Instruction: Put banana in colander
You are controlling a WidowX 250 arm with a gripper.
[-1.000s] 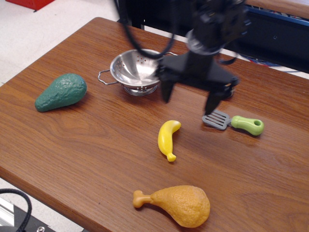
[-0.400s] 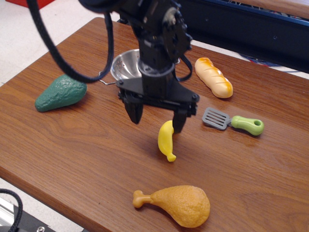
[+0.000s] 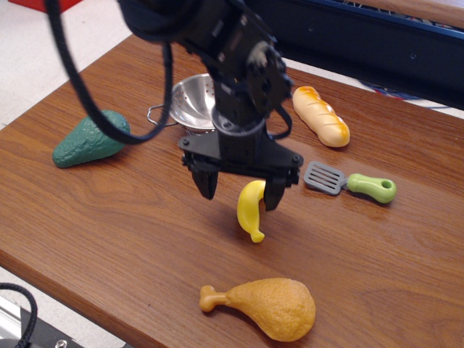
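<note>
views: one, observation.image | position: raised, in front of my counter (image 3: 109, 217), off its near edge | facing: down and across toward the far edge | range: near, my end effector (image 3: 239, 194) mid-frame | overlap: none

Green avocado (image 3: 90, 139) at left of wooden table (image 3: 109, 225). Bread loaf (image 3: 320, 115) far right. Grey spatula, green handle (image 3: 351, 183), below loaf. Orange drumstick (image 3: 266, 307) near front edge.
</note>
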